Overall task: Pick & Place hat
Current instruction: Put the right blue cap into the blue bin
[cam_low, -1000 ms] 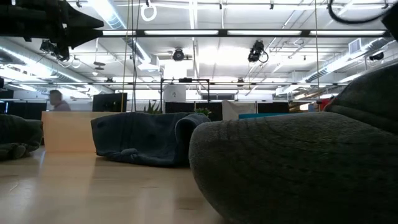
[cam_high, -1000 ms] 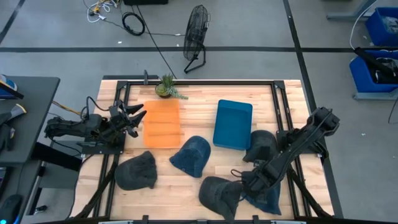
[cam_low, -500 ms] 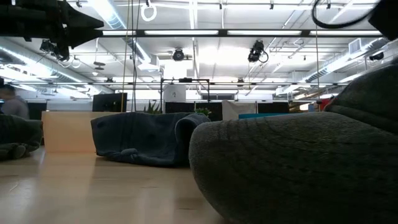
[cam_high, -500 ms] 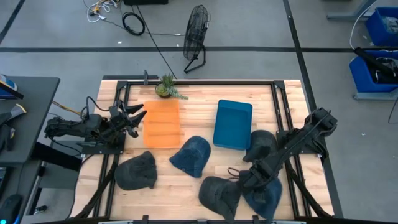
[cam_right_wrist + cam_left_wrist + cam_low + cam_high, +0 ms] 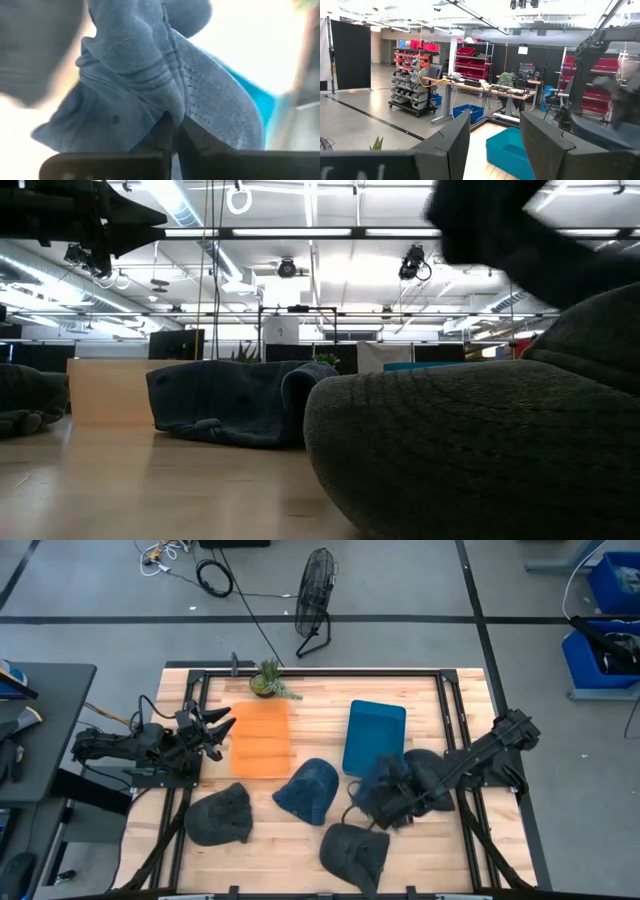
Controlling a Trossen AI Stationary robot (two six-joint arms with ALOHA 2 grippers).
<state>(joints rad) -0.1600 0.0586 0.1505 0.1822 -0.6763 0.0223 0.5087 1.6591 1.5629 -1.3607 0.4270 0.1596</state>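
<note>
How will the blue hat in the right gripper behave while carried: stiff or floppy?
Likely floppy: the blue hat bunches into folds where the right gripper pinches it. In the high view it hangs crumpled, so probably light and may swing. The fabric looks soft, so slipping seems unlikely.

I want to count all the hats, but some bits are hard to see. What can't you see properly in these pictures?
- Low view: the big grey hat up close hides the table behind it.
- High view: the blue hat held by the right claw covers part of the dark hat.
- Right wrist view: the blue hat fills the middle of the picture, hiding part of the table.
- Left wrist view: the right arm is blurred.
</note>
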